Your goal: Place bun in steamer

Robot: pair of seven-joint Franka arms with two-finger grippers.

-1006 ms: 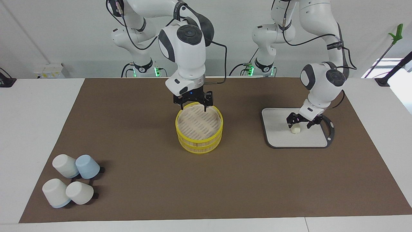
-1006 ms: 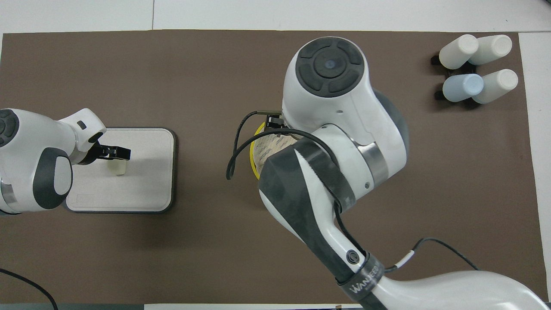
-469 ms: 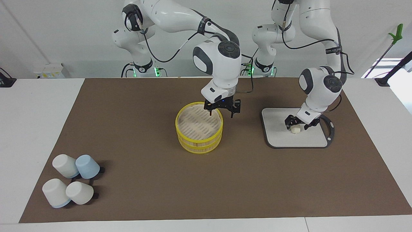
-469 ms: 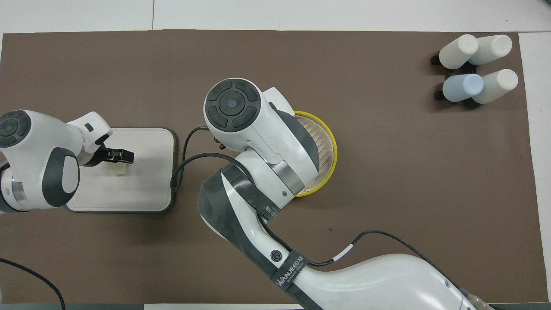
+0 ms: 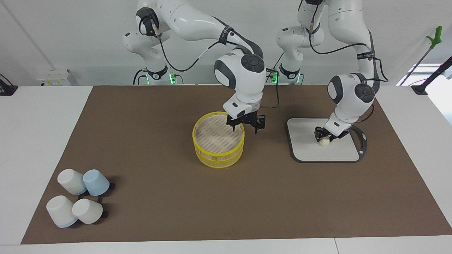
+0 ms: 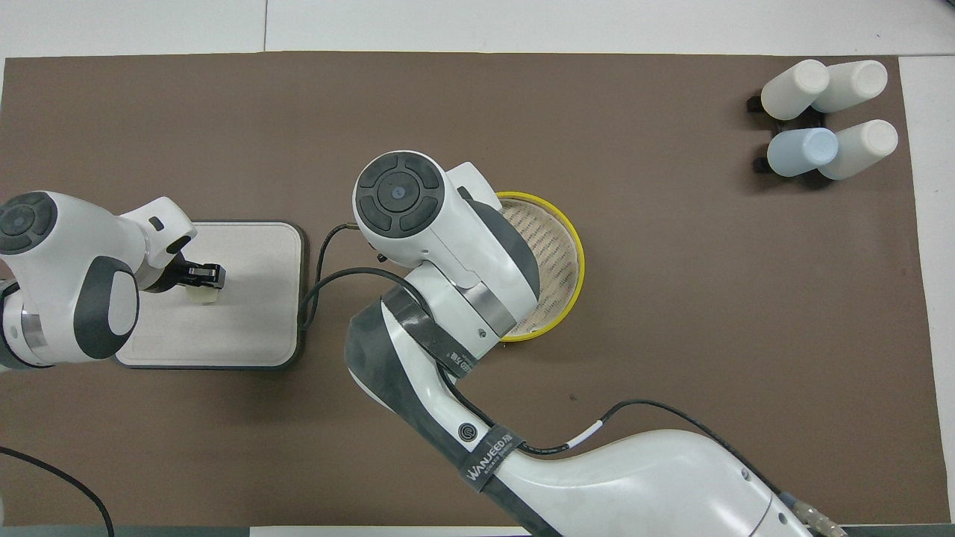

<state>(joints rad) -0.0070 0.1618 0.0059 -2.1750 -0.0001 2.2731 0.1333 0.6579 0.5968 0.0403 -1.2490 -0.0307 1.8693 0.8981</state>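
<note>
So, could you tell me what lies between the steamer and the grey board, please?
Only bare brown mat on the table between steamer and board; the right claw hangs over the steamer's rim, in the facing view.

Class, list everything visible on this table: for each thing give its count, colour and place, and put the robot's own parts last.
Bun: one, cream-white, on the board, between the left gripper's fingers.
Steamer: one, yellow-rimmed bamboo, mid-table, no lid on it.
Board: one, pale with grey rim, toward the left arm's end.
Cups: four upturned, three white and one pale blue, toward the right arm's end, farther from the robots than the steamer.
Mat: one, brown, covering the table.
Left gripper: closing on the bun.
Right gripper: open, over the steamer's rim.
</note>
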